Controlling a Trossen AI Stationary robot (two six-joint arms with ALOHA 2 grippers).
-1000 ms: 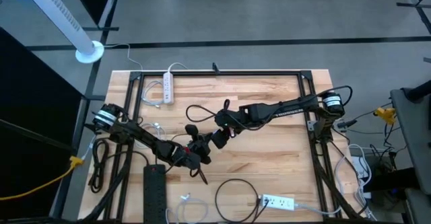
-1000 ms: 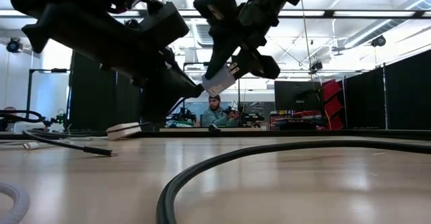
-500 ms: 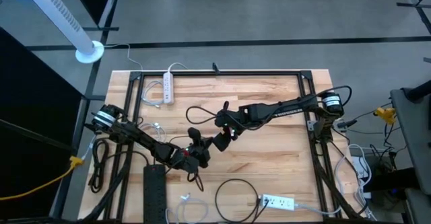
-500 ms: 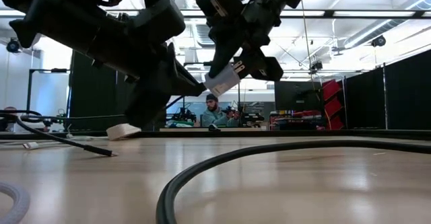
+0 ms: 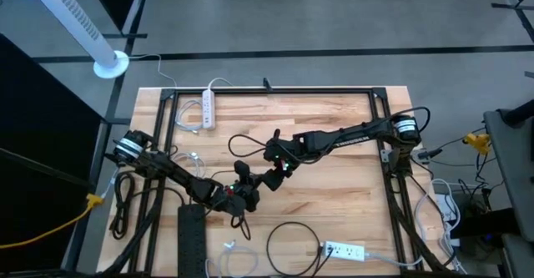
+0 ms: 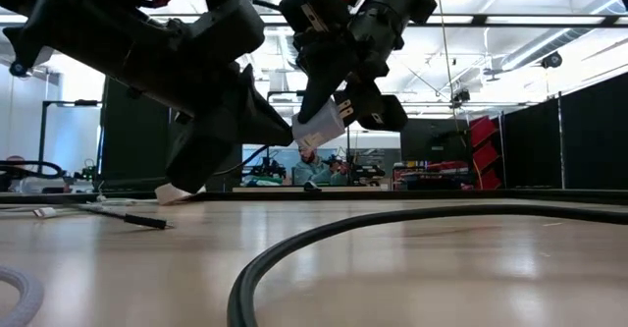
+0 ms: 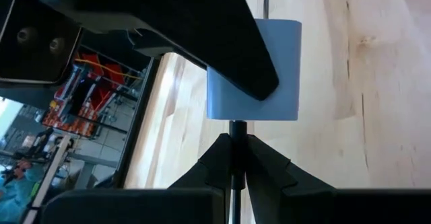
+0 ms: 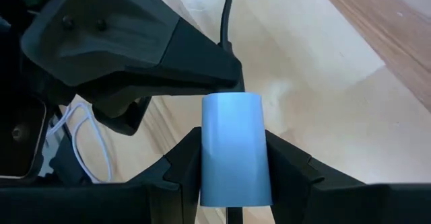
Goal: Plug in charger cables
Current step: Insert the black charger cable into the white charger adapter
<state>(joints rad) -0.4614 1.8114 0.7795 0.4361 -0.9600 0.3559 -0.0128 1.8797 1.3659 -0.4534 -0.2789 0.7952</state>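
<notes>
Yellow cord [image 5: 50, 224]: a thick yellow cord is trailing off the left edge of the light wooden bench [image 5: 334, 119].
Black strip [image 5: 190, 240]: a long black rectangular power strip is lying at the near left of the bench.
Left gripper [image 5: 244, 196]: it is hovering above the bench's middle, just beside the right one; its jaws are pinching a thin black charger cable [image 7: 234, 153] right below the plug block.
Charger plug [image 8: 235, 150]: a small pale blue-white rectangular charger block with rounded edges is sitting in the air between the two grippers; two metal prongs are showing on its end in the low view [image 6: 319, 128].
Right gripper [image 5: 273, 178]: it is reaching in from the right, its jaws clamping the flat sides of the charger block.
Cable loop [image 5: 294, 249]: a thin black cable is lying in a loose ring near the front edge.
White strip [image 5: 344, 250]: a white rectangular power strip is resting just right of that loop.
</notes>
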